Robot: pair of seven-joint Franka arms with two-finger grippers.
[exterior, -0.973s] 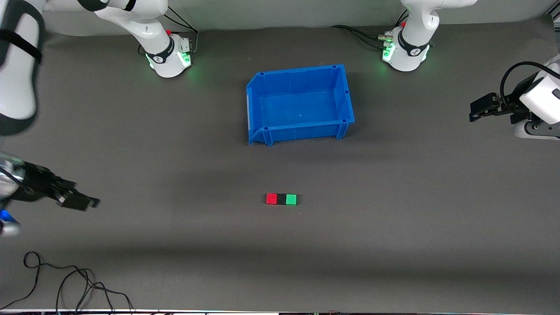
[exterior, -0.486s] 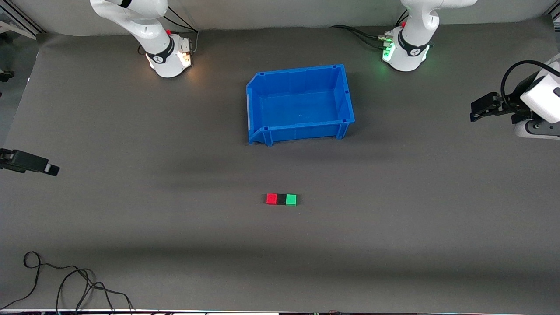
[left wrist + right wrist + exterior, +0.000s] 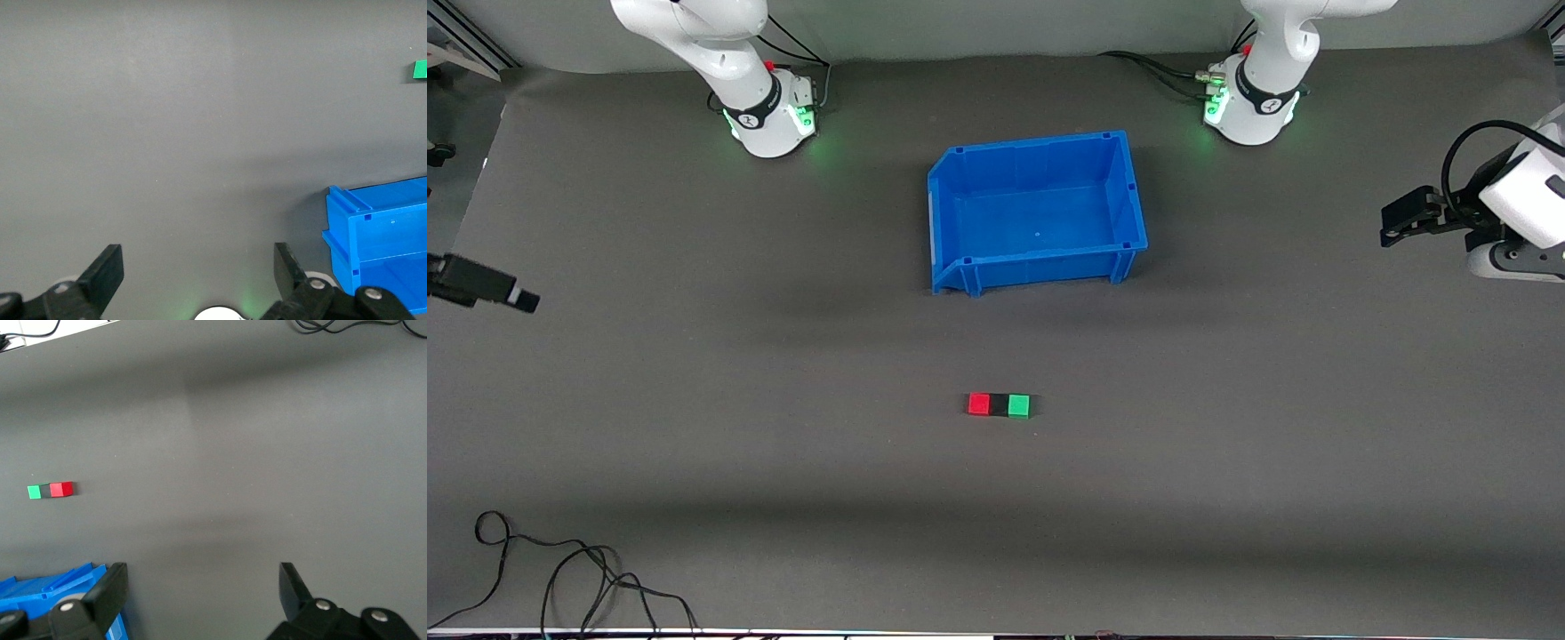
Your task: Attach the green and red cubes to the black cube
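Observation:
Three small cubes stand joined in a row on the dark mat: the red cube [image 3: 979, 404], the black cube [image 3: 999, 404] in the middle, and the green cube [image 3: 1018, 405]. The row lies nearer to the front camera than the bin. The right wrist view shows the green cube [image 3: 34, 491], black cube [image 3: 45, 491] and red cube [image 3: 61, 489]. The left wrist view catches only the green cube [image 3: 420, 69]. My left gripper [image 3: 1389, 227] [image 3: 198, 267] hangs open and empty over the left arm's end of the table. My right gripper [image 3: 516, 298] [image 3: 203, 587] is open and empty over the right arm's end.
An empty blue bin [image 3: 1036, 213] [image 3: 380, 240] [image 3: 47, 593] stands mid-table between the two arm bases [image 3: 769, 120] [image 3: 1249, 111]. A loose black cable [image 3: 560, 578] lies near the front edge at the right arm's end.
My right arm has drawn away from the table's middle toward its own end, leaving only the gripper tip at the view's edge. The left gripper and the cubes have stayed put.

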